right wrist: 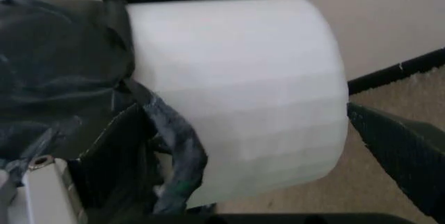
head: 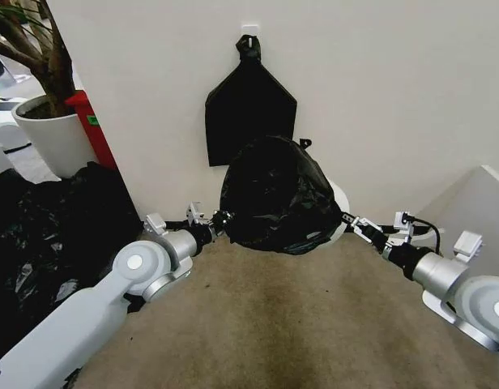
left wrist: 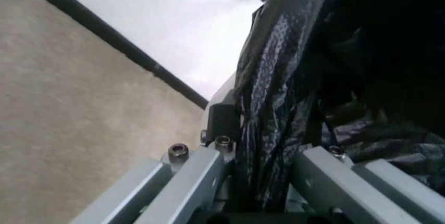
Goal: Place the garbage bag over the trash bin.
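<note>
The glossy black garbage bag (head: 272, 194) bulges over the trash bin (head: 340, 207) at the foot of the wall, and only a strip of the bin's cream-white side shows at its right. My left gripper (head: 219, 219) is at the bag's left edge, shut on a fold of the black film (left wrist: 274, 104). My right gripper (head: 349, 220) is on the bin's right side. In the right wrist view the pale bin (right wrist: 243, 88) sits between its two fingers, and one finger (right wrist: 114, 151) presses bag film (right wrist: 177, 156) against the bin wall.
A flat black bag (head: 249, 105) hangs from a wall hook just above. A large heap of black plastic (head: 47, 235) lies at the left, beside a white plant pot (head: 51, 134) and a red object (head: 95, 130). A grey box (head: 476, 211) stands at the right. Brown carpet (head: 298, 316) spreads in front.
</note>
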Tool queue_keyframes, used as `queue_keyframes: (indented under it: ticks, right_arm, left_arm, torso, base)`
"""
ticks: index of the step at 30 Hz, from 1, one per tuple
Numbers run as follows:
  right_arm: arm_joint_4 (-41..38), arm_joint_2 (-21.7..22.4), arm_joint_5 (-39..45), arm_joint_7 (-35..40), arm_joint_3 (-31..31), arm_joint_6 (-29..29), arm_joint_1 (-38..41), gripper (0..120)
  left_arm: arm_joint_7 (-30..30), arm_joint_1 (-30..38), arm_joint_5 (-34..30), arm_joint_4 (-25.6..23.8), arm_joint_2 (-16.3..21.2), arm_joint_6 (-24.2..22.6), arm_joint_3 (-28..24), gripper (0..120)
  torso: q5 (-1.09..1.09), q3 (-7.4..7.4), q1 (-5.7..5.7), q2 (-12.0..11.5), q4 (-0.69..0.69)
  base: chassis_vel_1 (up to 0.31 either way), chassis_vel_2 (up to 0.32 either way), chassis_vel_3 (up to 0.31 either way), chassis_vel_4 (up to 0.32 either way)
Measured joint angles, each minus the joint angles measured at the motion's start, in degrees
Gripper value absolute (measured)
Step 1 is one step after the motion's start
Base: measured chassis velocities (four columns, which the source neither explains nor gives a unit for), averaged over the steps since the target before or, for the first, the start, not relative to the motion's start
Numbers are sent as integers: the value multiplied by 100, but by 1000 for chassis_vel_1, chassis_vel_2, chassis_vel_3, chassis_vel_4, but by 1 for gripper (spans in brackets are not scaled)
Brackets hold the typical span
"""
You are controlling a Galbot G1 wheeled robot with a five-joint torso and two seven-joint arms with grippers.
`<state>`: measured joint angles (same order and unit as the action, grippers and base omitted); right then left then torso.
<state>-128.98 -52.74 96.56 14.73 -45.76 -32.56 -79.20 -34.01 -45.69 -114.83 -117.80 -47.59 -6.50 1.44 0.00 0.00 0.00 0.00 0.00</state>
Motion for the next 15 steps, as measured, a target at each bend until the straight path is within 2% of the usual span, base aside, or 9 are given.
queue_keyframes:
  ticks: [3, 7, 11, 13, 15]
  right_arm:
    - [-53, -11, 56, -1, -17, 79, 2, 100]
    - [-119, -54, 564, 39, -24, 240, 69, 100]
    - [-108, -59, 550, 59, -100, 401, 135, 100]
    - [-236, 40, 205, 136, -185, 470, 229, 100]
    - [-497, 229, -432, 198, -138, 533, 366, 100]
  left_arm:
    - [-157, 26, 87, -3, 4, -10, -4, 0]
    - [-323, 27, 117, 2, -6, -21, 11, 0]
    - [-539, 51, 237, 15, -31, -5, -4, 0]
    - [-688, 94, 649, 21, -32, 5, -132, 0]
    - [-699, 100, 1352, 42, -27, -32, -309, 0]
  torso:
    - [0, 0, 0, 0, 0]
    - [0, 0, 0, 0, 1]
    - [2, 0, 0, 0, 0]
    - [2, 0, 0, 0, -1]
    - [-1, 0, 0, 0, -1]
  base:
    - [0, 0, 0, 0]
    - [0, 0, 0, 0]
    - [0, 0, 0, 0]
    - [0, 0, 0, 0]
    - [0, 0, 0, 0]
